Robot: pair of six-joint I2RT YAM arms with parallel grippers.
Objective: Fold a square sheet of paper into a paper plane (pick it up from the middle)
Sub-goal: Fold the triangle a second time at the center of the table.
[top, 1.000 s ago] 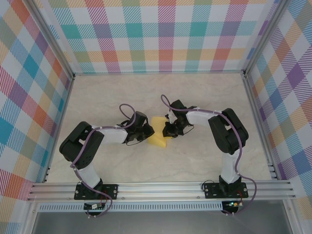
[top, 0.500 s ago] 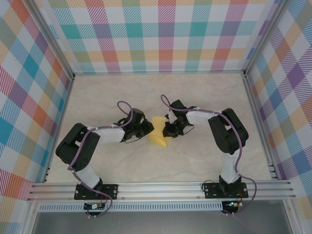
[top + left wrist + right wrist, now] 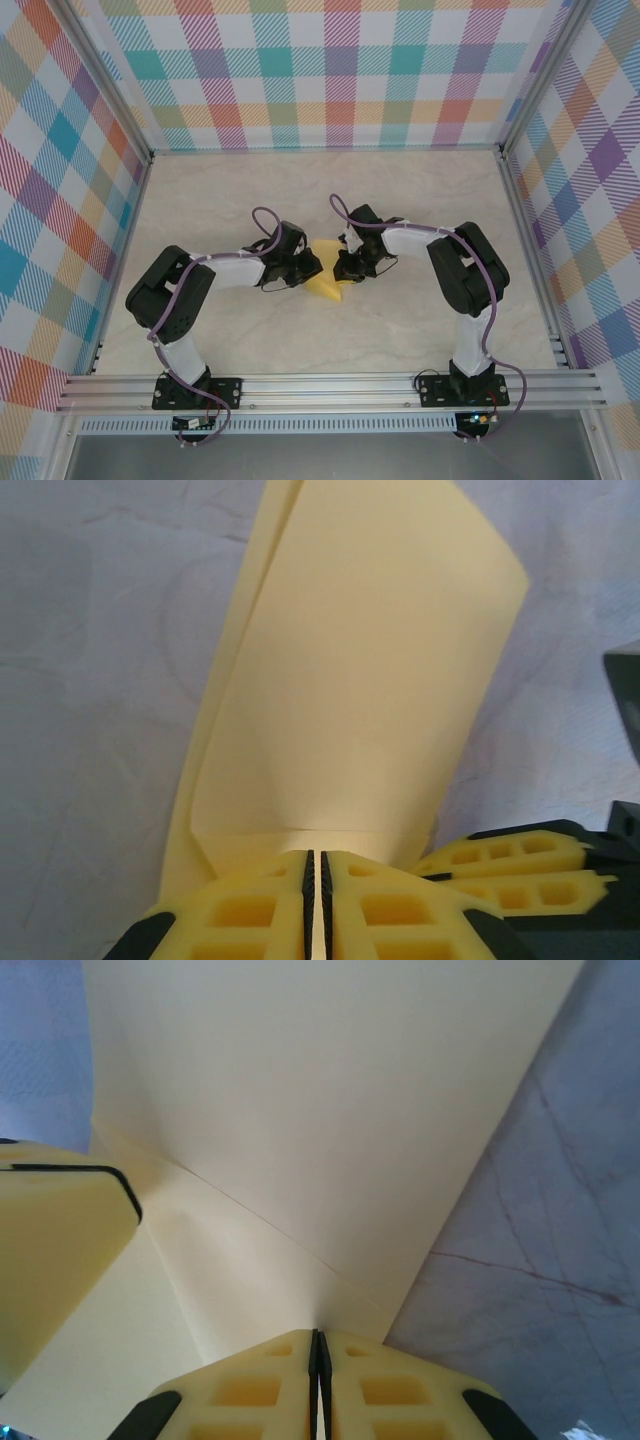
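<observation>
Sheet of paper [image 3: 325,283]: yellow, partly folded, centre of top view on table [image 3: 420,200], between both claws.
Left gripper [image 3: 315,868]: fingers pressed together, pinching sheet's left edge.
Right gripper [image 3: 318,1345]: fingers pressed together, pinching sheet's right edge, at a crease.

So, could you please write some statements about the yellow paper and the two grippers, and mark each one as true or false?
1. The left gripper is shut on the yellow paper. True.
2. The right gripper hangs open, apart from the paper. False: it is shut on the paper's edge.
3. The paper is a flat, unfolded square. False: it is folded, with a crease and layers showing.
4. The paper is between the two grippers, near the middle of the table. True.
</observation>
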